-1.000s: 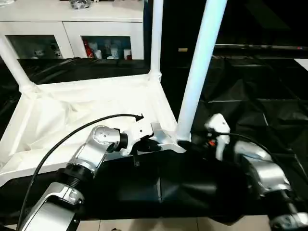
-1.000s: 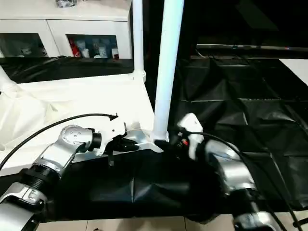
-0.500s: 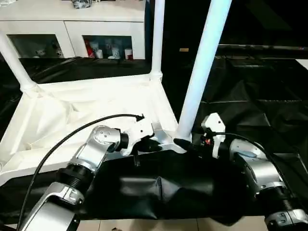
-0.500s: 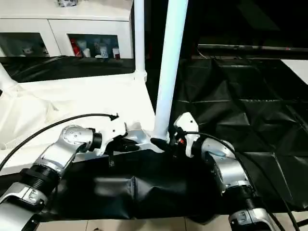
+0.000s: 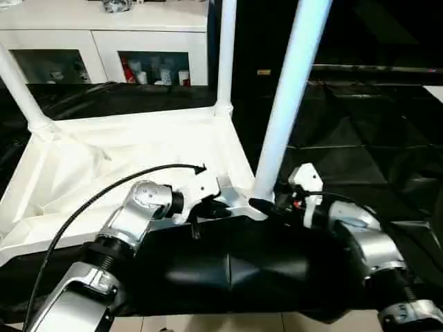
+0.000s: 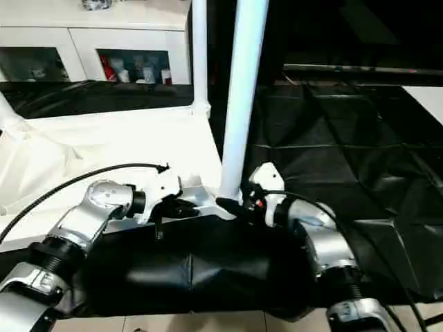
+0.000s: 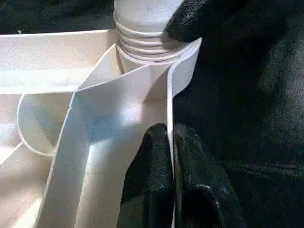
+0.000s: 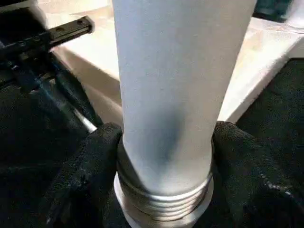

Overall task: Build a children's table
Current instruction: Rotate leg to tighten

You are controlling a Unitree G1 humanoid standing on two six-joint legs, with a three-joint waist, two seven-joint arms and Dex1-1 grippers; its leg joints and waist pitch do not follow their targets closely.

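Risk: near leg (image 5: 284, 104) leans slightly, threads still exposed above corner socket (image 7: 156, 52); if right hand (image 8: 164, 156) turns it off-axis, threads likely cross or jam. If left hand (image 7: 171, 166) slips off thin rim, tabletop (image 5: 104, 166) may skid on black-draped desk (image 5: 360, 138).

Tabletop lies upside down on desk. Left hand pinched shut on tabletop rim just beside socket. Right hand clasps leg base, fingers (image 8: 90, 161) touching both sides, directly above socket. Far leg (image 5: 225, 55) stands in far corner.

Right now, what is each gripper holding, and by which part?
The left gripper pinches the tabletop by its thin side wall near the corner socket. The right gripper clasps the near leg at its base, just above the threads.
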